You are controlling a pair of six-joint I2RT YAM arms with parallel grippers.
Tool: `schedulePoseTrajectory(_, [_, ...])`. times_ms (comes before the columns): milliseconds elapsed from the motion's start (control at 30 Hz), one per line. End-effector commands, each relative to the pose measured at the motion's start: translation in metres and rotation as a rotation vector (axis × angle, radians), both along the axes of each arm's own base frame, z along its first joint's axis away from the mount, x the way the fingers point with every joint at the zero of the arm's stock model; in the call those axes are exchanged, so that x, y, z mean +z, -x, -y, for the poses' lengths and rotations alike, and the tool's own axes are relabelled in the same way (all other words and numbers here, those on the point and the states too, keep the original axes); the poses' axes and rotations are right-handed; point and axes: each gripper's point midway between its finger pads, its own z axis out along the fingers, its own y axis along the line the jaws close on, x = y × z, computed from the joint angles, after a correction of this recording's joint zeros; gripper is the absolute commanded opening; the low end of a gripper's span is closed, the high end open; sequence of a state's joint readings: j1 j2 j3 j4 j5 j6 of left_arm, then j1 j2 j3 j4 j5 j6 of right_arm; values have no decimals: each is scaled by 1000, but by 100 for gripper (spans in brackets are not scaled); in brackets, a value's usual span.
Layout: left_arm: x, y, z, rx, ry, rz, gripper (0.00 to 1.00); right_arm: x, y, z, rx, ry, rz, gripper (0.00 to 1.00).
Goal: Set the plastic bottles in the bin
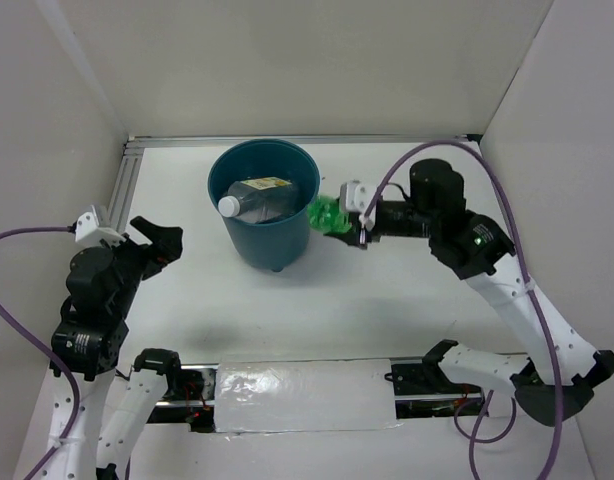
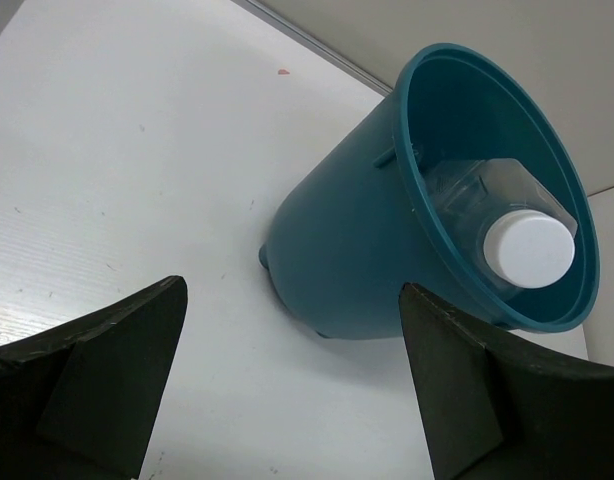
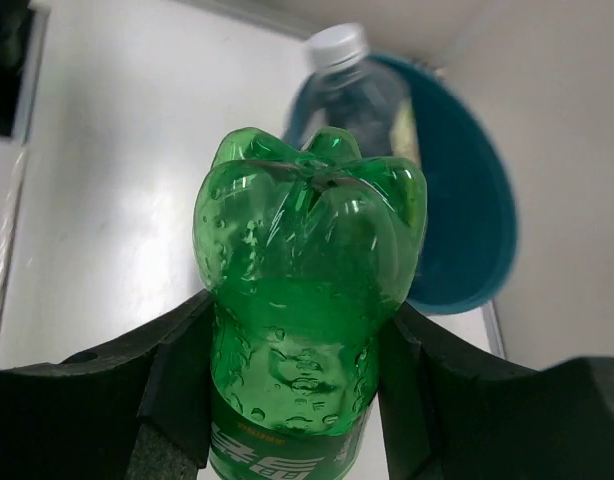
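White table [image 1: 387,310] carries the teal bin [image 1: 272,245], a clear bottle [image 1: 257,198] inside, while the right tool [image 1: 345,226] clamps the green bottle [image 1: 327,215], probably light and crushable, round its body just beside the rim; the left tool [image 1: 162,238] gapes empty.

Bin [image 1: 270,246] teal-blue inside and out. In it, a clear bottle [image 2: 502,225] with a plain white cap, and a yellow label [image 1: 271,184] with dark print showing beside it. Green bottle [image 3: 309,290] bright translucent green, speckled with small beads, white lettering low on its body. Worktop [image 1: 387,300] white; left hand [image 2: 292,300] and right hand [image 3: 299,335] matte black; cables [image 1: 27,233] purple.
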State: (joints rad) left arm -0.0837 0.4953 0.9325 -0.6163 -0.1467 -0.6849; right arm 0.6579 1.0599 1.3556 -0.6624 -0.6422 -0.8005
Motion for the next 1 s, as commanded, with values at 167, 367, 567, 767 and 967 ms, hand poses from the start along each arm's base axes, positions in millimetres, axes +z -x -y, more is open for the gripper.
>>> schedulePoseTrajectory(167, [15,-9,14,-81,-4,83,100,113,-86,-27,-155,-420,-28,16])
schedulePoseTrajectory(367, [10,-5,22,-139,-22,85,100,97,-136,-59,-154,-448,-143,21])
schedulePoseTrajectory(567, [7,0,30,-199,-33,98,100,78,-157,-74,-156,-424,-188,22])
schedulePoseTrajectory(767, [7,3,39,-257,-43,111,100,69,-180,-90,-174,-410,-225,25])
schedulePoseTrajectory(967, [11,9,43,-290,-58,134,100,44,-192,-96,-212,-347,-324,89])
